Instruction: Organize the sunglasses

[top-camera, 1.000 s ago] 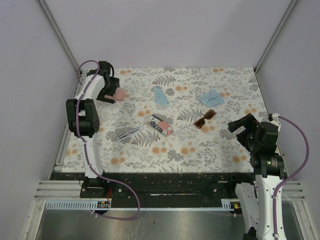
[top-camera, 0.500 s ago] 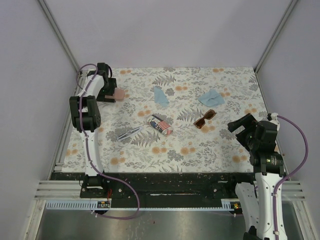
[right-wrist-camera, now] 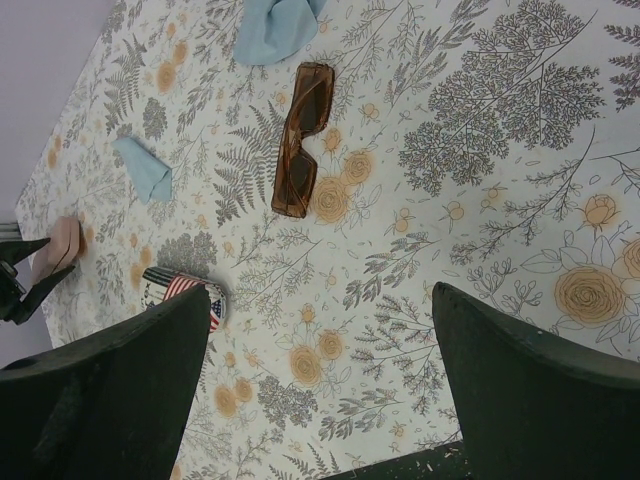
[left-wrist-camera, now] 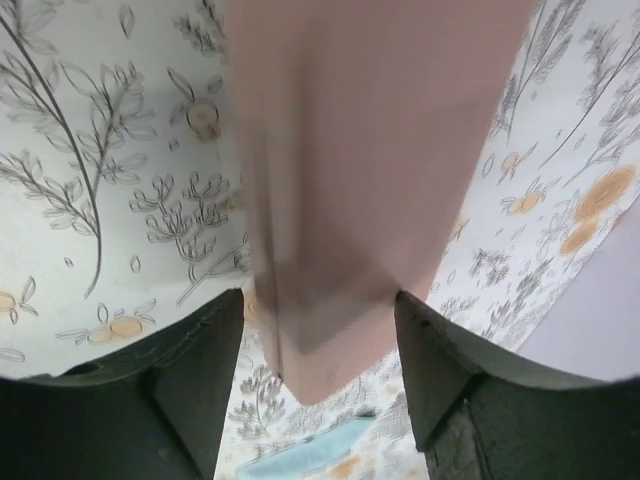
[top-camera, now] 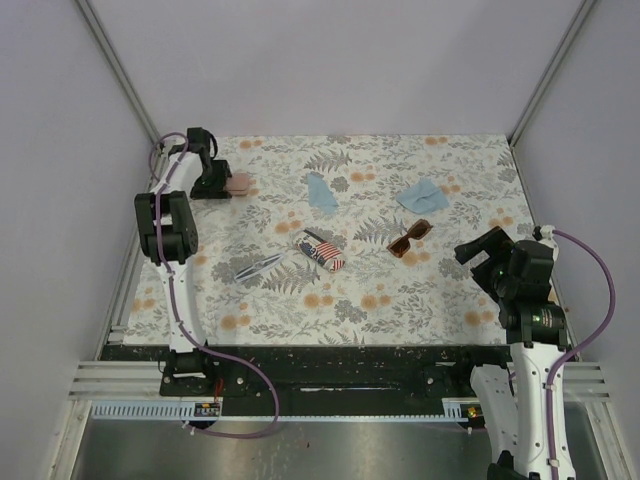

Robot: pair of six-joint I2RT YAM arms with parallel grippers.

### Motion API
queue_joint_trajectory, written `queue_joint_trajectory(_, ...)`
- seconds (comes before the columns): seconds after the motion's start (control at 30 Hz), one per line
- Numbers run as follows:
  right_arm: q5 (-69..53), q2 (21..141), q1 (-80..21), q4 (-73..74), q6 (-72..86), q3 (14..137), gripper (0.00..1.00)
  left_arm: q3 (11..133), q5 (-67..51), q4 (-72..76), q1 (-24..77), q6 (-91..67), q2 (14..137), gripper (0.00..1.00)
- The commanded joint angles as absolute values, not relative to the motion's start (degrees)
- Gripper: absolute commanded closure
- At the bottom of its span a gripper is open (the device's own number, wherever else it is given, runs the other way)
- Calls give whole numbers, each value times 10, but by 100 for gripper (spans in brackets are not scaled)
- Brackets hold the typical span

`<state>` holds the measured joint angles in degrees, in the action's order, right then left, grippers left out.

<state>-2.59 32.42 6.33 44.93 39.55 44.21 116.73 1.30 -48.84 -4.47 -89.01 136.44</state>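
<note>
The reddish-brown sunglasses (top-camera: 409, 238) lie folded on the floral cloth right of centre; they also show in the right wrist view (right-wrist-camera: 303, 140). The slim silvery pair (top-camera: 258, 266) lies left of centre. My left gripper (top-camera: 214, 181) is at the far back left, closing on the pink oblong case (top-camera: 238, 183). In the left wrist view, the case (left-wrist-camera: 360, 180) sits between my fingers (left-wrist-camera: 200, 380). My right gripper (right-wrist-camera: 320, 370) is open and empty, above the cloth right of the brown pair (top-camera: 472, 250).
The flag-printed case (top-camera: 322, 250) lies mid-table, between the two pairs. Two light blue cloths lie at the back, one (top-camera: 321, 191) centre and one (top-camera: 422, 196) right. White walls enclose the table; the left wall is close to my left arm.
My left gripper has come down around the pink case and begun to close on it. The right arm has barely moved.
</note>
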Motion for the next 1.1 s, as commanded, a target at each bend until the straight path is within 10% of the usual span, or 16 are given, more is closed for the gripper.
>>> queue_joint_trajectory(0.0,-33,319,62,442,403,441,1,1104,-13,-456,-60,-883,1354,53)
queue_joint_trajectory(0.5,-66,290,62,446,412,430,1,850,-18,-336,-27,-731,1155,52)
queue_joint_trajectory(0.77,-69,291,62,440,415,426,1,981,-43,-342,-36,-673,1191,3)
queue_joint_trajectory(1.07,-69,300,62,430,413,418,1,1018,-120,-121,-56,-719,1237,25)
